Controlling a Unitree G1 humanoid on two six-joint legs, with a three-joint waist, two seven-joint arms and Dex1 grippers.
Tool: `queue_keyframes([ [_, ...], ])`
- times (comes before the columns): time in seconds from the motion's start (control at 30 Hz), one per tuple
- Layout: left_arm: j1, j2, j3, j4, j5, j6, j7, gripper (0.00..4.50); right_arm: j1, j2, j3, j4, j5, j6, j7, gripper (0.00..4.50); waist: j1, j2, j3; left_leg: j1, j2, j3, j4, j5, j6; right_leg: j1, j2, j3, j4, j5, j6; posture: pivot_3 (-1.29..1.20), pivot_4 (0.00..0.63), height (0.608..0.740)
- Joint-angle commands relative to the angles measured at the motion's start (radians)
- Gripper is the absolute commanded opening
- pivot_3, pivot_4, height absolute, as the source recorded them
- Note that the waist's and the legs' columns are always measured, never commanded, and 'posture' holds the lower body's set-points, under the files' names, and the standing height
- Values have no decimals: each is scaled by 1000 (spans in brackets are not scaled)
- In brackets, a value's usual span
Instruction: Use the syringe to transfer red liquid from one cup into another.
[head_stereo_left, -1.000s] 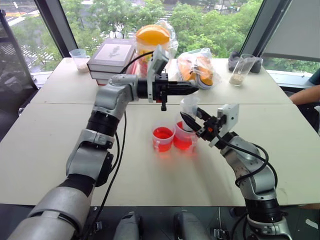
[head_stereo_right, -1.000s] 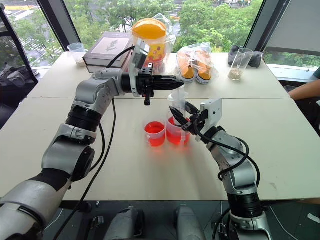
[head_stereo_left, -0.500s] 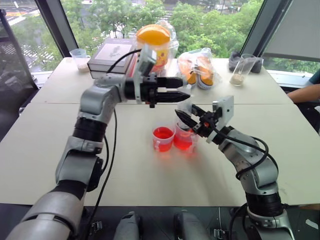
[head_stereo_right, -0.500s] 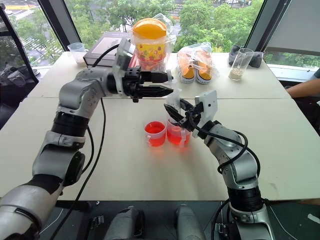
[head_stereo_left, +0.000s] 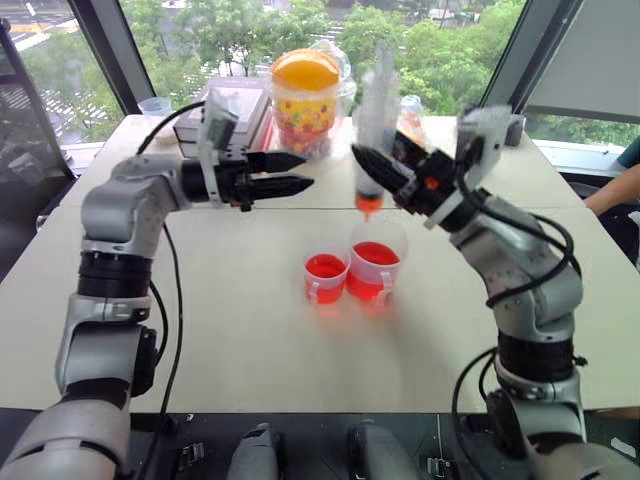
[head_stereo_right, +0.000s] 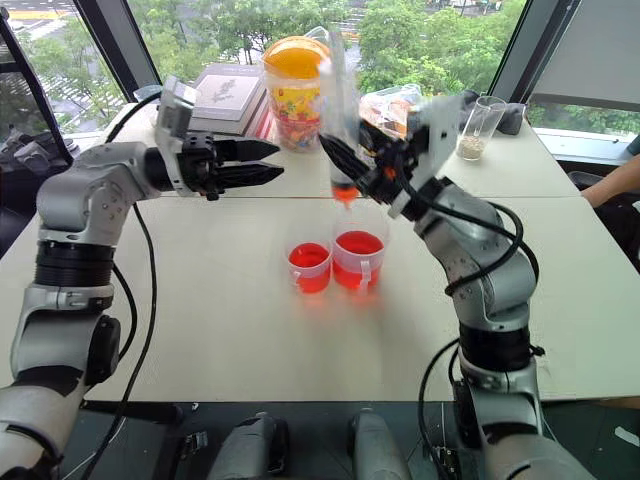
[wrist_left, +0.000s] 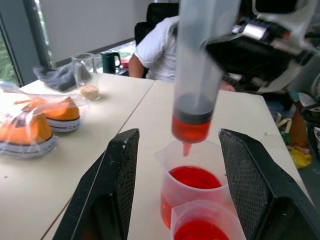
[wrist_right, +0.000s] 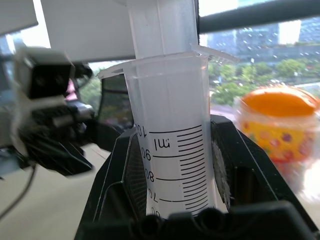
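Note:
The syringe (head_stereo_left: 372, 120) stands upright above the cups, and my right gripper (head_stereo_left: 385, 168) is shut on its clear barrel. Its red-orange nozzle hangs just over the larger cup (head_stereo_left: 376, 266). A band of red liquid (wrist_left: 190, 129) fills the bottom of the barrel. More red liquid sits in the larger cup and in the smaller cup (head_stereo_left: 326, 276) beside it. My left gripper (head_stereo_left: 290, 172) is open, level and pointing toward the syringe, with a gap of bare table between them. In the right wrist view the barrel (wrist_right: 175, 155) sits between both fingers.
A yellow-lidded jar (head_stereo_left: 305, 88), stacked books (head_stereo_left: 235, 105) and bagged orange shoes (wrist_left: 35, 122) stand at the table's back. A glass with beige powder (head_stereo_right: 478, 125) is back right, a small clear cup (head_stereo_left: 157, 115) back left. A person's arm (head_stereo_left: 615, 185) rests at the right edge.
My right gripper has lifted the syringe up out of the larger cup. My left gripper has opened and drawn away to the left from the top of the syringe.

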Motion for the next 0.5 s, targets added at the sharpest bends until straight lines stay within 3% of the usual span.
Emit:
queue_keyframes([
  [0.03,4,25,37,-40,-32,10,9,2578,1,44,39,-42,45,11,-5,1406,0,0,0,0,0,0,0,0,0,0,0,0,0,0,0,0,150,740],
  [0.3,-2,33,40,-69,-65,24,20,2578,166,85,157,-18,-45,-91,22,1406,2,0,0,-1,-1,1,1,0,0,1,-2,0,-1,0,0,0,150,740],
  [0.5,-67,10,41,-23,-92,27,15,2578,196,78,170,-10,-75,-114,22,1406,0,0,0,0,-1,-1,1,0,0,0,-1,0,0,0,0,0,150,740],
])
